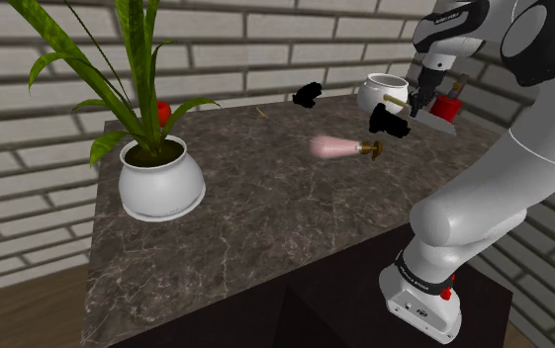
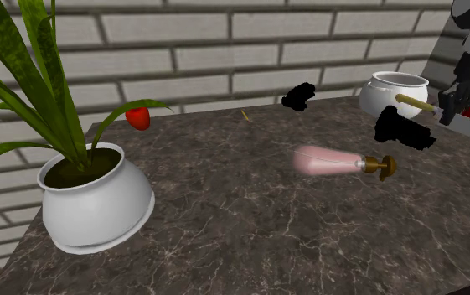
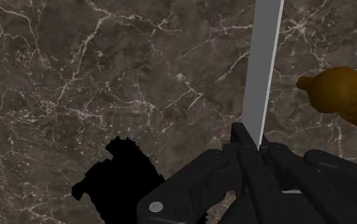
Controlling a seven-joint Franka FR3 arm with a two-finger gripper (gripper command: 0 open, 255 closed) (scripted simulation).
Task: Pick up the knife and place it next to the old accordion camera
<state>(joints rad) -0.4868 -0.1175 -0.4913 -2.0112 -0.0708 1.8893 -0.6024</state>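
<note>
Jaws clenched on knife (image 3: 263, 76); lower your blade flat onto table (image 3: 75, 76) just beside black camera (image 3: 116, 181), clear of pink brass-tipped piece (image 1: 339, 148).

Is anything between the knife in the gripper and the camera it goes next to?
Nothing visible. The gripper holds the knife over the tabletop, and the nearest black shape, probably the camera, lies right beside it with bare marble between. The pink brown-knobbed thing lies on the other side.
</note>
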